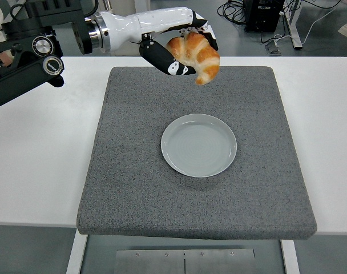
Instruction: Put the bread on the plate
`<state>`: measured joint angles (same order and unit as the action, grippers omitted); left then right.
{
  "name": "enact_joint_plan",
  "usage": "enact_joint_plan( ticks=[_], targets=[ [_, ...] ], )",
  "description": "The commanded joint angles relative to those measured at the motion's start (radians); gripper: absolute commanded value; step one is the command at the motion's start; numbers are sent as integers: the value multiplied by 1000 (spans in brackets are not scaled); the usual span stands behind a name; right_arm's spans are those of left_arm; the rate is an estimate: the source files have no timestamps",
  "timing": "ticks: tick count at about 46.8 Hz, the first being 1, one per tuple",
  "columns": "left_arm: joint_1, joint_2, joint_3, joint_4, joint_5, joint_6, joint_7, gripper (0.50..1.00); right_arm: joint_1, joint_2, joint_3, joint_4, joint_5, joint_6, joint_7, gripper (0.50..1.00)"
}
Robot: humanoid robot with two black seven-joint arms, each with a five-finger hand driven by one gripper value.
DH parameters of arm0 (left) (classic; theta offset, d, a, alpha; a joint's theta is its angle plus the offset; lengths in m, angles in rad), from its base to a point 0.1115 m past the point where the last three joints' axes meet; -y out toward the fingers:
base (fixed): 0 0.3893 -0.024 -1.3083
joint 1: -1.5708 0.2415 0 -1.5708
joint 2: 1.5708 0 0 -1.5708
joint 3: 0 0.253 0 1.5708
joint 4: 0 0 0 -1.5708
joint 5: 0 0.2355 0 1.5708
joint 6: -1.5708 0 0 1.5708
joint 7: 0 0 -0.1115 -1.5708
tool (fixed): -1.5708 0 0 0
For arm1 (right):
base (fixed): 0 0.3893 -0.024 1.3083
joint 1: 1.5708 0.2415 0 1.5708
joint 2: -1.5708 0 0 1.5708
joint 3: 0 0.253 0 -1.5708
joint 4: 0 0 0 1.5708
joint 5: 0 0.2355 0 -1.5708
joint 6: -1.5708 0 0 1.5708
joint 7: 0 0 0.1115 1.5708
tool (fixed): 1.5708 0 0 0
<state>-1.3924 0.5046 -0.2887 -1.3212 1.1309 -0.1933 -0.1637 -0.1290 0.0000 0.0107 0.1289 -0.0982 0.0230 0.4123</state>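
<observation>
**Bread held in the air above the far part of the mat**

We see the left hand [176, 48] coming in from the left side, with its arm reaching over the white counter [42, 148]. Its fingers [162, 59] are closed around the bread [195, 52], a golden-brown croissant, and they grasp it from below and from behind. The bread is in the air, above the far edge area of the grey mat [133, 171], and it touches neither the mat nor the plate. One pointed end of the bread hangs downwards, towards the mat.

The plate [199, 144] is round and pale grey. It lies flat near the middle of the mat, with nothing on it. From the camera, the bread is farther away than the plate and well apart from it, almost in line with the plate's centre.

We do not see the right hand in this view.
</observation>
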Motion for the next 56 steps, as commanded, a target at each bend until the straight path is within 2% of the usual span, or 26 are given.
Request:
enact_joint_plan(
  ticks=[1, 32, 42, 49, 56],
  targets=[
    [0, -29, 0, 14, 0, 0, 0, 500, 0, 0, 0, 0, 0, 0, -1, 1000],
    [10, -241, 100, 157, 52, 6, -10, 500, 0, 0, 0, 0, 0, 0, 0, 1000],
    [56, -265, 103, 192, 82, 9, -16, 500, 0, 0, 0, 0, 0, 0, 0, 1000],
    [78, -279, 106, 240, 112, 8, -57, 500, 0, 0, 0, 0, 0, 0, -1, 1000],
    [87, -279, 143, 241, 109, 9, -65, 500, 0, 0, 0, 0, 0, 0, 0, 1000]
  ],
)
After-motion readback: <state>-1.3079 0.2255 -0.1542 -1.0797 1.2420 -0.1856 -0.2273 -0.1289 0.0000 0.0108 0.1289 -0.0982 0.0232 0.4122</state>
